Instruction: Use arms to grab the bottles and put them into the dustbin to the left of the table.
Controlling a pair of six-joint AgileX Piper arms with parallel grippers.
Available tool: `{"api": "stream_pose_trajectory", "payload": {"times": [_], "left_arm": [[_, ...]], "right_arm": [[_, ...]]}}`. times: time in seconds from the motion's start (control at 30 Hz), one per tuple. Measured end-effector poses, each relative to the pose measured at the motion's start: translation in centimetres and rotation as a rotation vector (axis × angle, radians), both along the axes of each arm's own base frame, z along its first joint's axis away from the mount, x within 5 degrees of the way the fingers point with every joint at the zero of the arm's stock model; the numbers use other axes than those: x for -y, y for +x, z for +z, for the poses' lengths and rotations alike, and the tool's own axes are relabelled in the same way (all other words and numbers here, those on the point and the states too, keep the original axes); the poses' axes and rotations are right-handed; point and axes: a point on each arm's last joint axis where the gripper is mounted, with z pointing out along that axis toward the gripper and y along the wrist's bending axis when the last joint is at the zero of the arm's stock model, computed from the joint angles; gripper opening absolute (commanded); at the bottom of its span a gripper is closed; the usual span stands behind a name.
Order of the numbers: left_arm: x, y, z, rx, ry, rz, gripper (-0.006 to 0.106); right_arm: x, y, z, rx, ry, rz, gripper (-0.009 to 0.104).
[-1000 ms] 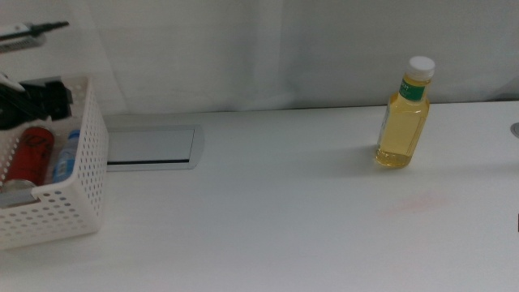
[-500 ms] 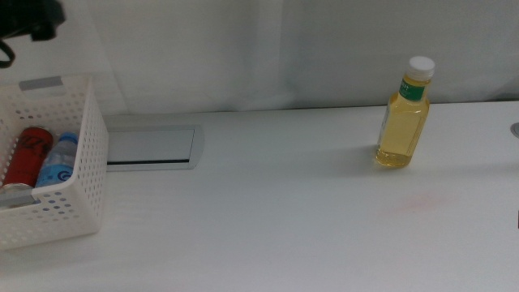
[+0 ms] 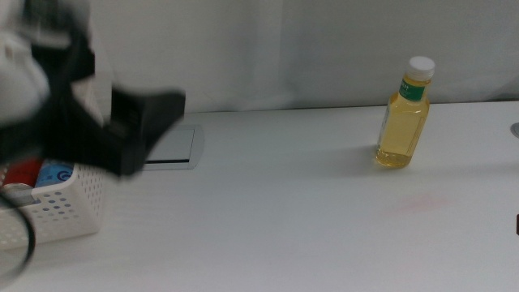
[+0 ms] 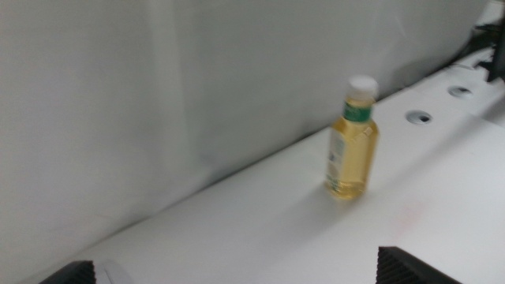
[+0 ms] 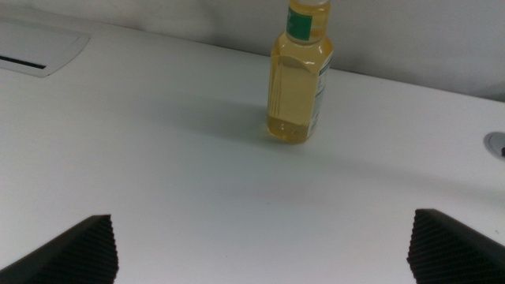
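Observation:
The yellow-liquid bottle (image 3: 403,122) with a white cap and green neck band stands upright on the white table (image 3: 284,211) at the right. It also shows in the left wrist view (image 4: 352,142) and the right wrist view (image 5: 298,83). The small blue-capped bottle (image 3: 55,172) lies in the white dustbin (image 3: 61,215) at the left, partly hidden. My left gripper (image 3: 158,113) is a dark blur above the dustbin's right side, open and empty (image 4: 237,272). My right gripper (image 5: 268,252) is open and empty, well short of the yellow bottle.
A red can (image 3: 24,172) lies in the dustbin beside the blue bottle. A grey panel (image 3: 174,146) is set into the table next to the dustbin. Round holes (image 4: 418,117) sit in the table to the right of the yellow bottle. A white curtain backs the table.
My left arm has lifted out of the dustbin and swung right and toward the camera, now blurred in front of the dustbin. The yellow bottle has not moved.

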Motion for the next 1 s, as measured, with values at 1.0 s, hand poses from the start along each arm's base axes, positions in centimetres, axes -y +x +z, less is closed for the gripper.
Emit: {"api": "stream_pose_trajectory", "payload": {"times": [1.0], "left_arm": [[-3.7,-7.3,-9.6,0.092,-0.078,-0.039,0.091]], "right_arm": [[-3.6,11.1,-9.3,-0.118,0.047,-0.072,0.103]]}}
